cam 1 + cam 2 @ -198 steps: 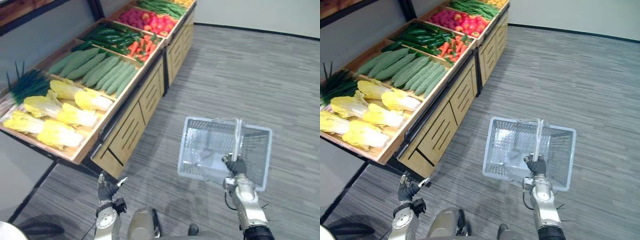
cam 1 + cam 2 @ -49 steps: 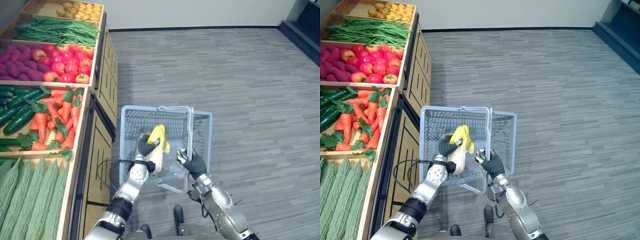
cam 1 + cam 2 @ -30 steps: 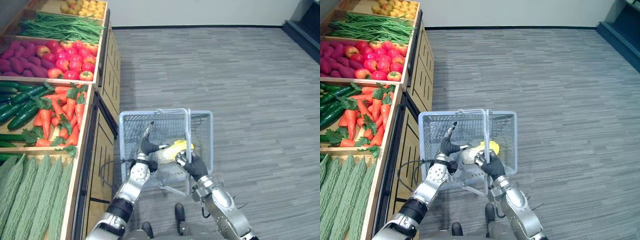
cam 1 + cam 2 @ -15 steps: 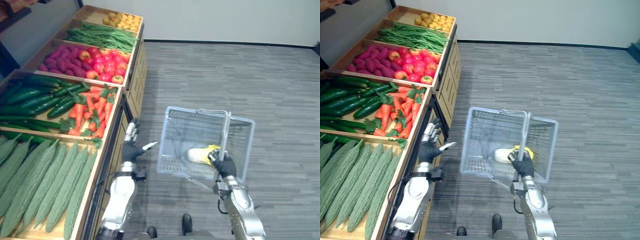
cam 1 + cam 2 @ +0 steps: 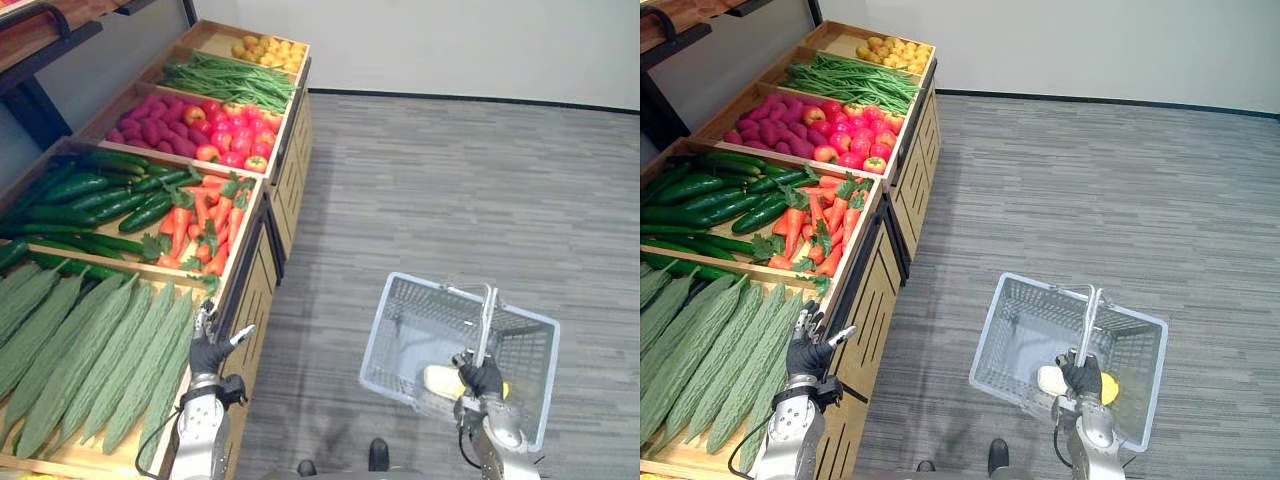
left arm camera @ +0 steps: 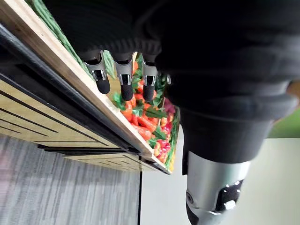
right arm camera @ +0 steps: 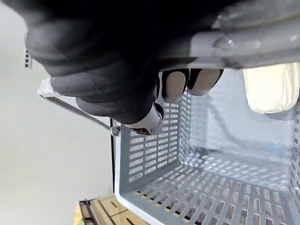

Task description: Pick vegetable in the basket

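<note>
- Cabbage lies inside the basket, at its near side, right under the handle.
- Right hand over the basket, fingers curled tight round the handle.
- Left hand well left of the basket, fingers spread, holding nothing, at the edge of the vegetable stand.
- Green gourds and carrots on the stand, left of the basket.

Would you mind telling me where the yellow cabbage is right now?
In the left eye view the cabbage lies inside the grey basket at lower right, just beside the right hand curled round the handle.
</note>
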Robot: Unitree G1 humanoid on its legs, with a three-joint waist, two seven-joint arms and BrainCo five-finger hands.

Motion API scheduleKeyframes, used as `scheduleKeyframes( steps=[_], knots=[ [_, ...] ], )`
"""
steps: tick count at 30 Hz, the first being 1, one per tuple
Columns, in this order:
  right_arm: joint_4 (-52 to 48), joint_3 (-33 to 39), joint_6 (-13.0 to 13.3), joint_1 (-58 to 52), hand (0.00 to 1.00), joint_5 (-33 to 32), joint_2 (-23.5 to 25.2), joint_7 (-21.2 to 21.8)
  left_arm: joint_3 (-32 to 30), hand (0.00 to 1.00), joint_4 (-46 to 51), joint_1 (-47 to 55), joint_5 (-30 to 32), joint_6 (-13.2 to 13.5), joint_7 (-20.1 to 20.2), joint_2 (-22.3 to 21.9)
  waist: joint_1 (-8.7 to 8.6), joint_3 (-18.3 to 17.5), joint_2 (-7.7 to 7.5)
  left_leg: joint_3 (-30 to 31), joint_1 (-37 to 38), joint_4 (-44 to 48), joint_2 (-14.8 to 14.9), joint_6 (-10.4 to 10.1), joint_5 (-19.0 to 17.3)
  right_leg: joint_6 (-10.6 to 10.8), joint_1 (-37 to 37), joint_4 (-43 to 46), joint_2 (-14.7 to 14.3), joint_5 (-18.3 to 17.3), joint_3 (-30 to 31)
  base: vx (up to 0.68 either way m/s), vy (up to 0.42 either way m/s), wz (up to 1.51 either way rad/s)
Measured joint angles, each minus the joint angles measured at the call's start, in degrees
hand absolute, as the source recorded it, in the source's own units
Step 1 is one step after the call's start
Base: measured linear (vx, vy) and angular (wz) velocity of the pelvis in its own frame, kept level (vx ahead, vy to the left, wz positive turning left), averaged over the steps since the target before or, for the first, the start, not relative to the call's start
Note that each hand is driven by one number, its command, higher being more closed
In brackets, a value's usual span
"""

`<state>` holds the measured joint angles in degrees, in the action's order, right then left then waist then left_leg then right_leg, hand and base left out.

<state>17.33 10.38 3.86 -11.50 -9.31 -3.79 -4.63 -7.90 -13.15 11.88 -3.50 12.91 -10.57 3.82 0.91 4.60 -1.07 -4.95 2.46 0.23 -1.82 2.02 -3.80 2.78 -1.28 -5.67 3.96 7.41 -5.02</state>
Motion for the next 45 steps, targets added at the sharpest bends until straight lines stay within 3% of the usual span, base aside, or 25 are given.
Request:
scheduleKeyframes(
  steps=[2, 5, 7, 8, 10, 12, 16, 18, 19, 20, 21, 22, 23, 24, 26, 27, 29, 31, 33, 34, 35, 37, 39, 42, 45],
  knots=[
    [0.4, 0.0, 0.0, 0.4, 1.00, 0.5, 0.0, 0.0, -0.6, 0.00, 0.0, 0.0, 0.6, -0.2, -0.2, -0.1, 0.02, 0.0, -0.04, -0.3, -0.4, 0.9, 0.1, 0.2, -0.9, 0.0, -0.2, 0.2, -0.1, -0.2, 0.5, 0.00, 0.011, -0.18],
    [2.8, 0.1, 0.0, 2.2, 1.00, 1.1, 0.1, 0.0, -1.5, 0.00, 0.1, 0.4, 1.0, -0.2, -0.9, -0.2, 0.15, 0.1, -0.14, -2.2, -1.7, 5.4, 0.8, 0.4, -4.7, 0.4, -4.9, 10.3, -0.3, -5.4, 2.1, 0.01, 0.035, -0.33],
    [3.7, 0.2, 0.0, 2.3, 1.00, 1.4, 0.1, -0.1, -1.5, 0.00, 0.1, 0.5, 1.1, -0.2, -1.3, -0.5, -0.01, 0.3, -0.27, -2.6, -1.5, 7.5, 1.0, 1.8, -7.7, 2.2, -9.2, 21.7, 0.1, -8.9, 1.9, 0.03, 0.042, -0.20],
    [3.8, 0.2, 0.0, 2.3, 1.00, 1.6, 0.3, -0.2, -1.5, 0.00, 0.3, 0.3, 1.6, -0.2, -2.1, -0.6, -0.12, 0.8, 0.09, -2.3, -0.1, 7.9, 1.5, 2.6, -8.5, 1.9, -13.4, 30.9, 0.5, -9.3, 0.3, 0.06, 0.044, -0.08],
    [3.8, 0.2, -0.3, 1.9, 1.00, 1.6, 0.9, -0.2, -1.3, 0.00, 0.8, 0.3, 2.0, -0.2, -2.7, -0.2, -0.52, 1.7, -0.48, -1.6, 2.1, 8.3, 1.5, 3.2, -9.8, 0.3, -16.7, 38.4, 2.3, -12.1, -3.3, 0.15, 0.038, 0.13],
    [3.8, 0.3, -0.4, 1.9, 1.00, 1.6, 0.9, -0.3, -1.2, 0.00, 2.2, 0.2, 1.9, -0.1, -3.7, -0.2, -0.60, 1.6, -1.13, -0.3, 2.4, 9.6, 1.5, 3.3, -11.6, 0.5, -18.7, 33.1, 2.5, -12.8, -4.4, 0.29, 0.002, 0.26],
    [3.5, 1.5, -0.3, 2.4, 1.00, 1.6, 0.3, -0.6, -1.2, 0.00, 2.6, -1.6, 2.0, -0.1, -5.1, -0.3, -1.80, 1.9, -1.13, 3.6, 4.9, 10.1, 1.7, 1.2, -13.5, 3.3, -19.0, 12.2, 0.2, -4.0, 2.2, 0.39, -0.094, 0.56],
    [3.3, 1.5, -0.4, 2.2, 1.00, 1.7, -0.1, -0.7, -0.8, 0.00, 3.8, -1.7, 2.1, -0.1, -5.9, -0.6, -3.02, 2.6, -1.46, 7.2, 8.7, 11.8, 2.0, -1.2, -17.7, 1.7, -17.9, 11.5, 0.2, 3.0, 5.7, 0.56, -0.243, 0.88],
    [3.3, 1.6, -0.4, 2.4, 1.00, 1.7, -1.0, -0.7, -0.5, 0.00, 3.6, -2.0, 2.2, -0.2, -5.9, -1.6, -3.10, 3.0, 0.97, 8.7, 9.5, 13.2, 3.9, -2.3, -18.5, 0.7, -18.1, 15.6, -1.1, 2.3, 4.5, 0.62, -0.276, 0.76],
    [2.6, 1.5, -0.4, 2.4, 1.00, 1.7, -1.6, -0.7, 0.4, 0.00, 4.7, -1.7, 2.7, -0.1, -5.8, -2.6, -2.87, 3.0, 3.02, 10.2, 7.8, 17.5, 5.7, -4.0, -17.5, -0.5, -18.1, 18.4, -2.1, -1.2, 2.4, 0.51, -0.232, 0.55],
    [1.6, 1.3, -0.6, 2.4, 1.00, 1.6, -1.6, -0.6, 0.6, 0.00, 5.8, -1.4, 3.2, 0.0, -5.8, -3.7, -2.62, 3.1, 3.83, 10.9, 5.3, 24.0, 6.5, -5.4, -16.2, -1.3, -17.2, 18.9, -2.7, -3.1, 0.8, 0.61, -0.289, 0.61],
    [1.1, 0.9, -0.6, 2.1, 1.00, 1.6, -1.7, -0.3, 0.9, 0.00, 6.4, -1.4, 3.2, 0.3, -5.8, -5.1, -2.95, 3.6, 4.88, 10.7, 0.2, 36.6, 8.2, -8.3, -12.2, -2.6, -13.6, 18.0, -3.9, -4.7, -1.0, 0.51, -0.252, 0.56],
    [0.9, 0.5, -0.6, 1.8, 1.00, 1.6, -1.7, -0.2, 0.9, 0.00, 6.4, -1.3, 3.1, 0.3, -5.7, -5.6, -2.87, 3.8, 5.21, 9.7, -2.6, 43.3, 9.7, -8.5, -8.2, -3.0, -11.2, 17.1, -4.6, -5.4, -2.3, 0.60, -0.284, 0.58],
    [-0.4, -0.7, -0.6, 0.7, 1.00, 1.5, -1.6, -0.2, 1.0, 0.00, 6.5, -0.6, 3.1, 0.4, -5.5, -6.0, -1.90, 3.9, 5.41, 5.7, -6.9, 54.2, 14.2, -8.2, -2.4, -4.3, -6.5, 14.8, -6.2, -6.4, -3.3, 0.40, -0.173, 0.30],
    [-3.4, -1.4, -0.6, -0.3, 1.00, 1.3, -1.2, -0.3, 1.4, 0.00, 6.5, -0.1, 3.1, 0.4, -5.5, -5.9, -0.87, 3.8, 4.74, 1.5, -10.9, 60.7, 16.2, -7.0, -3.5, -5.3, -2.1, 12.1, -6.6, -7.0, -3.7, 0.40, -0.156, 0.16],
    [-6.3, -1.3, -0.3, -0.6, 1.00, 1.2, -1.1, -0.5, 1.8, 0.00, 7.1, -0.2, 3.0, 0.4, -5.5, -6.0, -0.17, 4.1, 4.17, -1.6, -14.5, 61.8, 16.5, -5.1, -4.8, -5.7, 0.3, 10.1, -6.1, -7.3, -4.1, 0.45, -0.161, 0.28],
    [-8.3, -0.8, 0.1, -0.1, 1.00, 0.9, -1.1, -0.7, 2.4, 0.00, 8.2, -0.2, 2.6, 0.4, -5.5, -6.2, 0.01, 4.2, 3.90, -5.6, -18.2, 58.4, 16.8, -5.4, -6.9, -5.8, 3.2, 8.1, -4.9, -7.4, -6.0, 0.42, -0.117, 0.39],
    [-9.2, 0.9, 0.3, -0.1, 1.00, 0.8, -1.1, -0.8, 4.1, 0.00, 8.9, -1.3, 2.0, 0.4, -5.5, -6.5, 0.19, 4.6, 3.37, -12.3, -18.8, 46.4, 16.7, -5.2, -7.2, -4.9, 6.4, 7.2, -3.3, -8.6, -9.3, 0.35, -0.016, 0.67],
    [-9.7, 2.9, 0.8, -1.7, 1.00, 0.9, -1.3, -1.4, 6.2, 0.00, 9.8, -3.0, 2.0, 0.6, -5.4, -7.0, -0.43, 3.8, 4.33, -18.1, -18.6, 35.8, 16.3, -5.6, -5.8, -3.3, 9.3, 7.3, -2.7, -11.4, -13.1, 0.29, 0.051, 1.03],
    [-9.1, 4.5, 1.3, -3.2, 1.00, 0.9, -1.5, -1.7, 8.1, 0.00, 10.4, -3.9, 2.2, 1.0, -5.5, -6.9, -0.53, 2.7, 5.25, -21.4, -17.7, 28.7, 15.5, -1.1, -2.4, -1.6, 10.3, 7.9, -3.1, -13.9, -14.9, 0.33, 0.104, 1.16],
    [-6.8, 5.4, 1.3, -3.3, 1.00, 0.9, -1.0, -1.9, 8.3, 0.00, 10.4, -4.6, 3.6, 1.2, -5.6, -6.3, -0.68, 1.5, 4.37, -21.4, -15.4, 23.8, 12.7, 1.8, -4.5, -0.5, 10.5, 9.4, -1.5, -16.3, -15.7, 0.38, 0.142, 1.06],
    [-3.6, 5.5, 1.2, -2.3, 1.00, 0.9, -0.9, -1.9, 8.1, 0.00, 10.5, -4.8, 5.2, 1.0, -5.8, -5.8, -0.19, 1.9, 2.56, -20.5, -13.3, 18.7, 8.9, 2.1, -3.5, 0.3, 9.8, 12.8, 1.2, -17.3, -16.0, 0.34, 0.132, 0.71],
    [-0.8, 5.5, 0.7, -2.0, 1.00, 1.0, -1.0, -1.9, 8.0, 0.00, 10.5, -3.7, 7.3, 0.9, -6.0, -5.5, -0.18, 2.0, 2.11, -18.9, -10.3, 15.9, 6.7, 2.2, -3.5, 1.1, 9.5, 19.1, 3.2, -17.8, -15.6, 0.28, 0.106, 0.60],
    [3.4, 5.4, -0.3, -1.6, 1.00, 1.5, -0.1, -1.9, 7.8, 0.00, 12.5, -3.4, 11.7, 0.5, -7.1, -4.1, -0.31, 2.7, 1.02, -15.8, -4.3, 11.8, 4.2, 2.7, -3.7, 0.3, 3.3, 41.2, 7.4, -17.4, -13.6, 0.29, 0.052, 0.63],
    [4.2, 5.4, -0.3, -2.6, 1.00, 1.7, 1.2, -1.6, 7.8, 0.00, 15.1, -3.4, 16.3, 0.2, -8.4, -2.5, -1.71, 2.3, 0.15, -9.9, -2.0, 10.4, 3.9, 3.1, -4.3, -1.1, -3.2, 46.7, 5.1, -22.2, -4.1, 0.25, -0.069, 0.86]
  ],
)
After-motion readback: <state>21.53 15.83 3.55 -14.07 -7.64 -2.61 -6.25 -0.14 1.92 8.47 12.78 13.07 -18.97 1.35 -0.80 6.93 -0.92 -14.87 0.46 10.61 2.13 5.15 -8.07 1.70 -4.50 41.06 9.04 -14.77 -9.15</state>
